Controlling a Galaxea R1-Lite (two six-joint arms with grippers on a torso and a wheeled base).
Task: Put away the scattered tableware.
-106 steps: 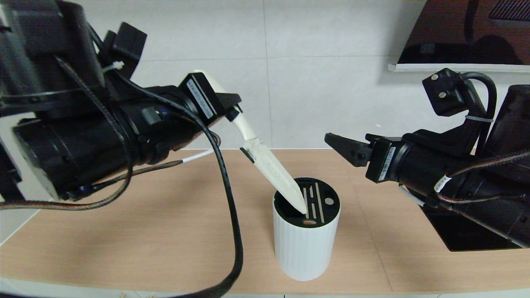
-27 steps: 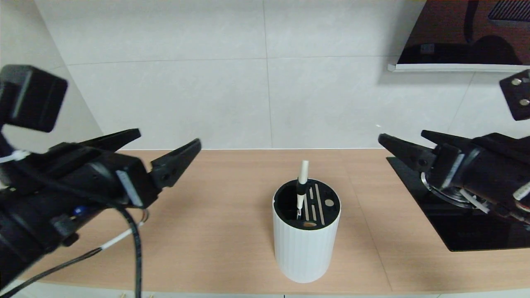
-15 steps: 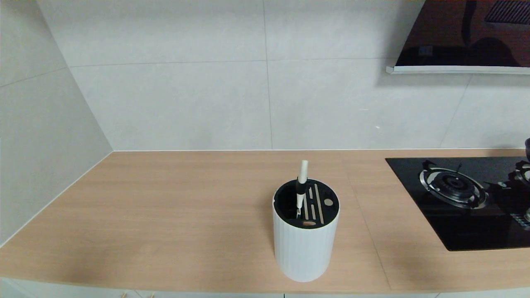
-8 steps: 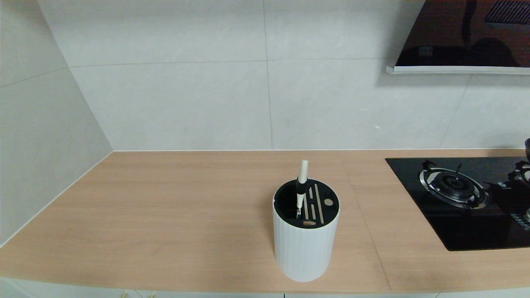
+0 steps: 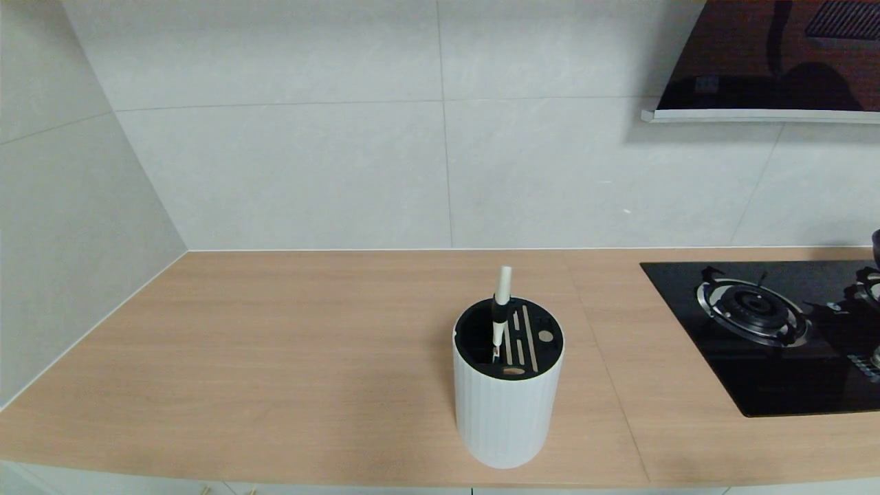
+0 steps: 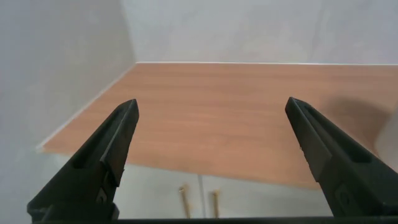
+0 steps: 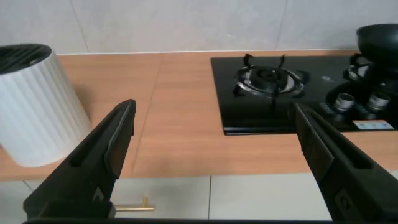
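Observation:
A white ribbed cylindrical holder [image 5: 507,405] with a black slotted top stands on the wooden counter near its front edge. A knife [image 5: 501,302] stands upright in one of its slots, cream handle up, blade hidden inside. The holder [image 7: 37,106] also appears in the right wrist view beside my right gripper [image 7: 214,115], which is open with nothing between its fingers. My left gripper [image 6: 211,109] is open too, held back in front of the counter's front edge over the cabinet doors, with the bare wooden top [image 6: 236,112] beyond it.
A black gas hob [image 5: 770,330] with a burner [image 7: 268,78] is set in the counter at the right. A dark pot [image 7: 379,37] sits at its far end. Tiled walls close the back and the left side. Cabinet handles [image 6: 198,202] show below the counter.
The left gripper let go of the knife, which now stands in the holder. Both arms drew back out of the head view. Nothing on the counter has moved in the last second.

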